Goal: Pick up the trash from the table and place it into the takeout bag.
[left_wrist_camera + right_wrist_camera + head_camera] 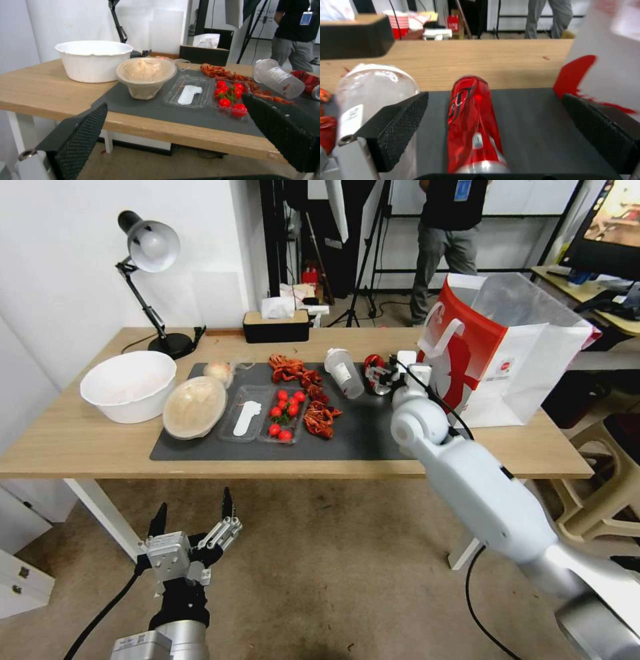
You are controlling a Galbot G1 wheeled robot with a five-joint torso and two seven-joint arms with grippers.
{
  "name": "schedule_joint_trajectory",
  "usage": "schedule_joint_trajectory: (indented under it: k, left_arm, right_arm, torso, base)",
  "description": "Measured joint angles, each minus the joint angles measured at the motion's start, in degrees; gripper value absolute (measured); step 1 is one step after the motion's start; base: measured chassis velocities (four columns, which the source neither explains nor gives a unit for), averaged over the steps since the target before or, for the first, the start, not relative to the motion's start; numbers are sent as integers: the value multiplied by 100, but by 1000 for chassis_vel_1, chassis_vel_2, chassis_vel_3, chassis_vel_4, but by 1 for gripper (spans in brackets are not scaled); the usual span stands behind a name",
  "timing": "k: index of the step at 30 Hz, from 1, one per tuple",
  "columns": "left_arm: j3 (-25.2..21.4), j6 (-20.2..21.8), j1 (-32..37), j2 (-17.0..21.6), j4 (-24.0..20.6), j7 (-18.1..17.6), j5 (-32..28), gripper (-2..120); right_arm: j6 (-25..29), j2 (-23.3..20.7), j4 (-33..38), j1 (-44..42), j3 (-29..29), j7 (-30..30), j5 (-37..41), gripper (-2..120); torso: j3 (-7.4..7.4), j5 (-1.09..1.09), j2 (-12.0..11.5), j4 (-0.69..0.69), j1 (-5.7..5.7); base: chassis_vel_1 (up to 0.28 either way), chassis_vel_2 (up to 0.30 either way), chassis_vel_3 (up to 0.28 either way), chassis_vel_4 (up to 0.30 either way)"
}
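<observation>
A crushed red can [373, 364] lies on the dark grey mat [373, 437] of the table [80, 440], just left of the takeout bag [513, 360]. My right gripper [385, 378] is open above the can [471, 120], its fingers not yet down around it. A clear plastic cup [345, 372] lies on its side right beside it. A beige lidded bowl [195, 407] and a small pale bagged lump [219, 372] sit at the mat's left end. My left gripper [193, 523] is held open in front of the table's front edge, higher than the table top.
A white bowl [130, 383] stands at the left, off the mat. Red crayfish shells [313, 397] and a clear tray with cherry tomatoes [283, 415] lie mid-mat. A desk lamp [150, 253] and a black tissue box [276, 325] stand along the far edge.
</observation>
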Motion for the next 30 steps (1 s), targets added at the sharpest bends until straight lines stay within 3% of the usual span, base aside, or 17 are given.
schedule_joint_trajectory:
  k: [11, 30]
  left_arm:
    - [-36, -69, -6, 0, 2, -30, -57, 100]
    - [-23, -69, -43, 0, 61, -34, -64, 100]
  right_arm:
    - [-865, 312, -818, 559, -174, -304, 92, 100]
    - [-1166, 185, -894, 339, 16, -766, 195, 100]
  torso:
    - [0, -1, 1, -1, 0]
    - [-1, 0, 1, -1, -1]
  base:
    - [0, 0, 0, 0]
    - [0, 0, 0, 0]
